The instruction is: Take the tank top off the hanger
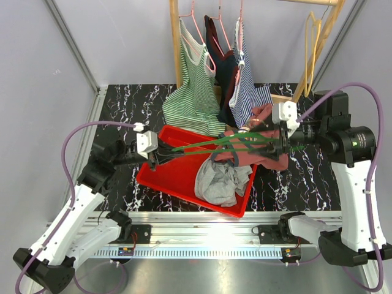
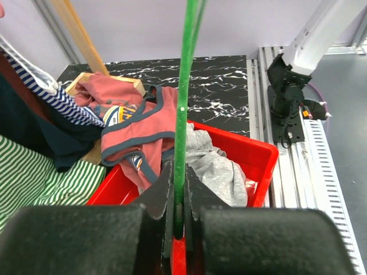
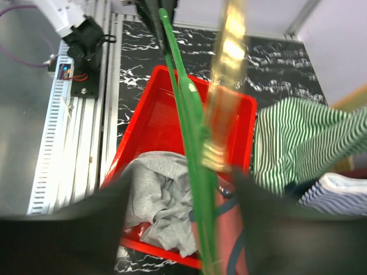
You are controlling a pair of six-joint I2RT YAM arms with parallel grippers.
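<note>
In the right wrist view, the right end effector is a dark blur and a golden streak is unreadable. Overhead, the green hanger stretches between the two grippers.

The left arm, at 7 o'clock in the top view, and the right arm, at 4 o'clock, had white links, black joints and black bases. A purple cable looped along each arm, and a white camera block sat on each wrist. The left gripper had matte black fingers.
</note>
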